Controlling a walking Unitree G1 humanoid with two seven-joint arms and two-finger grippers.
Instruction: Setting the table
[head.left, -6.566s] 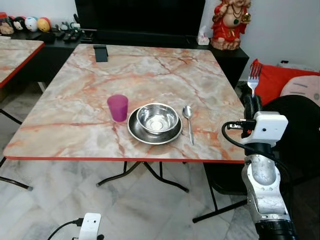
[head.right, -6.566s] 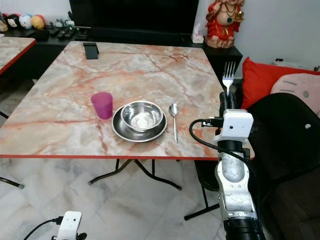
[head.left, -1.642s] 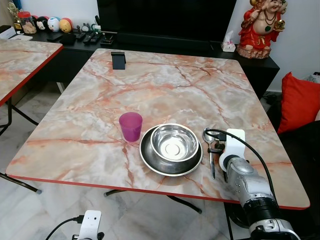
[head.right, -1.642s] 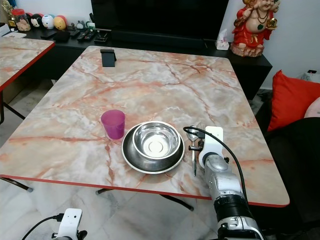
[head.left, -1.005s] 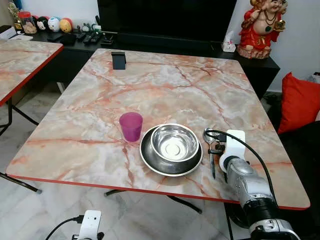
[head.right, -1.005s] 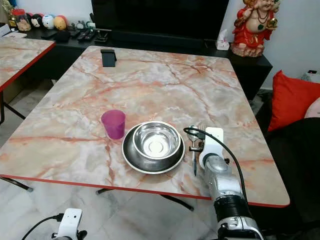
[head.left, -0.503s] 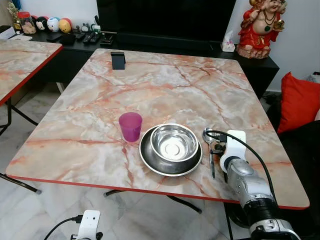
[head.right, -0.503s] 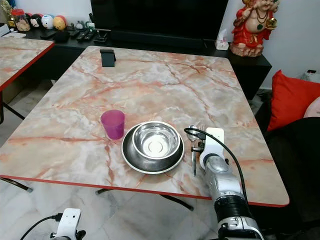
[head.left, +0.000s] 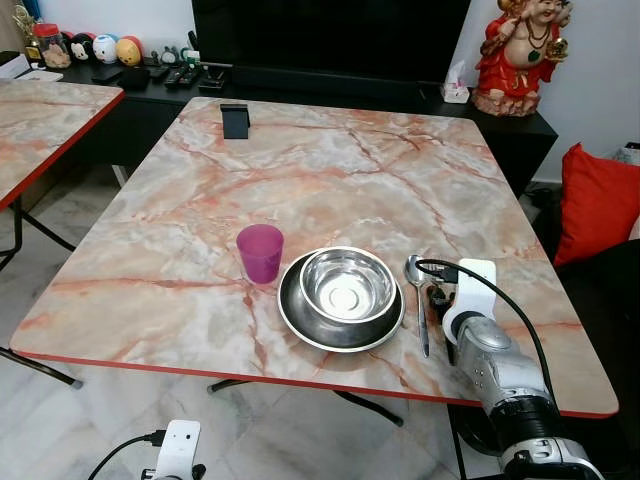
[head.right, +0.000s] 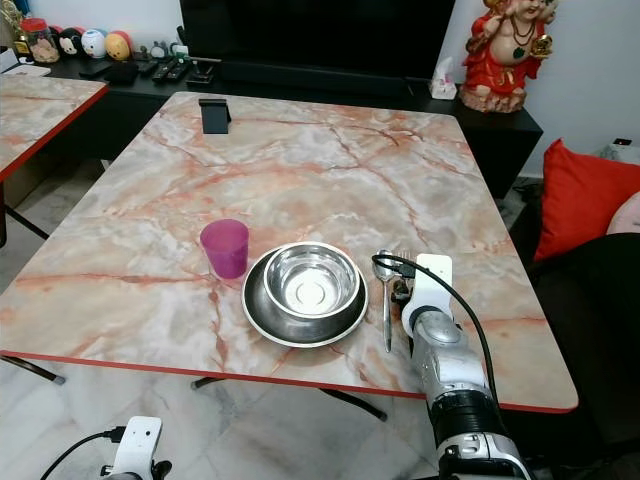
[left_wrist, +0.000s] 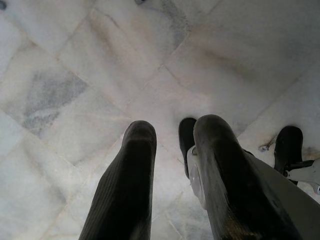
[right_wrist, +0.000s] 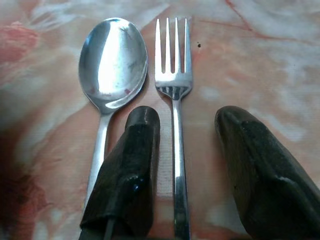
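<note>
the right gripper (right_wrist: 187, 145) is low over the pink marble table (head.left: 330, 170), its fingers apart on both sides of the silver metal fork (right_wrist: 174, 100). the fork lies flat, just beside the silver spoon (right_wrist: 111, 70), right of the steel bowl (head.left: 345, 284) on its round plate (head.left: 300, 325). a purple plastic cup (head.left: 260, 252) stands left. the left gripper (left_wrist: 175, 175) hangs over the floor, fingers apart.

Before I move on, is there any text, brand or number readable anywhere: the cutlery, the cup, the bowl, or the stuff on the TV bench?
None legible.
fork, between the open right end effector fingers: no stamp visible.
spoon: bare metal.
purple cup, steel bowl: plain.
Jar on the TV bench: label too small to read.
</note>
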